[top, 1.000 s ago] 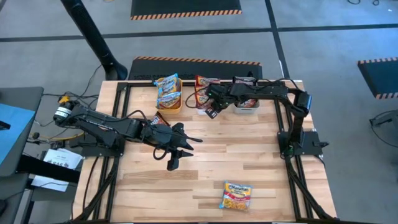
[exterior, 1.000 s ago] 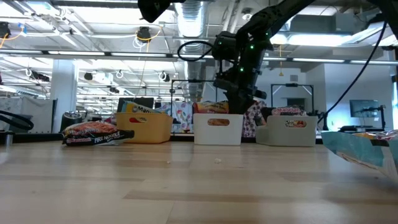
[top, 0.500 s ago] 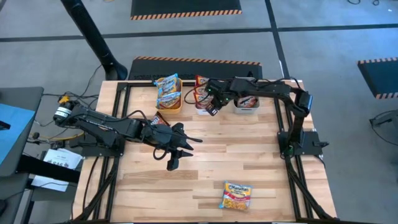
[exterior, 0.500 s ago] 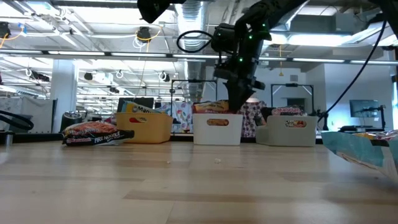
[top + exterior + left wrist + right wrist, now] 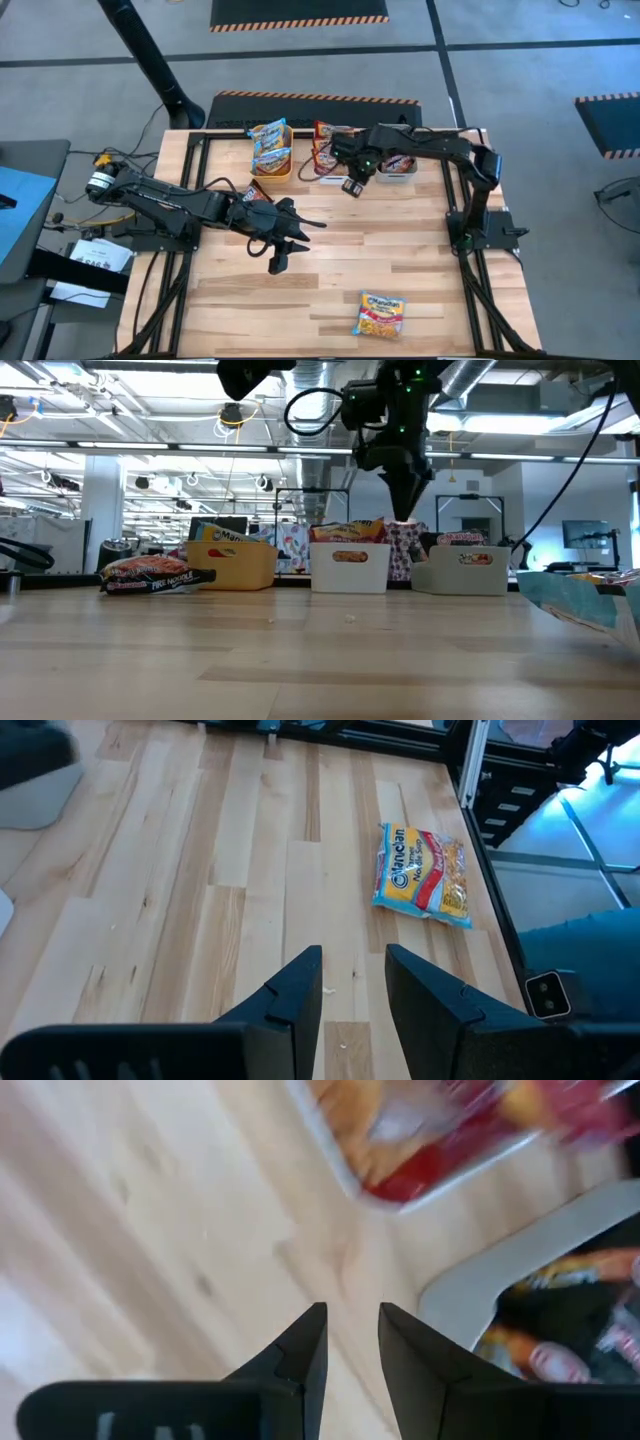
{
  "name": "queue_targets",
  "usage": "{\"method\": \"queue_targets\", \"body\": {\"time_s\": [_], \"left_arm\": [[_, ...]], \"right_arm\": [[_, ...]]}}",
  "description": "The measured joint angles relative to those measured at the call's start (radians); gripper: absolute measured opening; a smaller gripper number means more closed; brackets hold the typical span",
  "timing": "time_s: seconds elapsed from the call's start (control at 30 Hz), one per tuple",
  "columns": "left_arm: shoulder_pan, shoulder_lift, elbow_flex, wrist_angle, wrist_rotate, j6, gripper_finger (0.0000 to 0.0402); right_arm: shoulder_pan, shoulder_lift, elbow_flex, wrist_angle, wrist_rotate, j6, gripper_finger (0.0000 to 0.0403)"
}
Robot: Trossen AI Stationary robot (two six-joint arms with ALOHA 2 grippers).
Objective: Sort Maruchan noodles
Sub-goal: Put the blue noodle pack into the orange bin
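The right gripper hangs empty just in front of the white bin, fingers a little apart. From above, the one loose yellow-and-blue packet lies well apart at the near edge of the bench; the left gripper, mid-bench, looks nearer. In the left wrist view its slightly parted, empty fingers point toward that packet, long axis running away from them. In the right wrist view mostly bare bench shows, with bins at the top and right.

Overhead; table-level; two wrist close-ups
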Motion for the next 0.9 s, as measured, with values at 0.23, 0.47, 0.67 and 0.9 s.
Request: {"method": "queue_targets", "body": {"time_s": [0.23, 0.47, 0.67, 0.9], "left_arm": [[0.0, 0.0, 0.0, -0.029, 0.0, -0.027, 0.01], [0.0, 0.0, 0.0, -0.042, 0.0, -0.05, 0.01], [0.0, 0.0, 0.0, -0.044, 0.0, -0.052, 0.01], [0.0, 0.0, 0.0, -0.044, 0.0, -0.052, 0.01]], "right_arm": [[0.107, -0.025, -0.008, -0.15, 0.001, -0.014, 0.0117], [0.243, -0.153, -0.016, -0.151, 0.0, 0.027, 0.0117], [0.375, -0.276, -0.016, -0.156, 0.004, 0.112, 0.0117], [0.532, -0.387, -0.016, -0.218, 0.009, 0.25, 0.0117]]}}
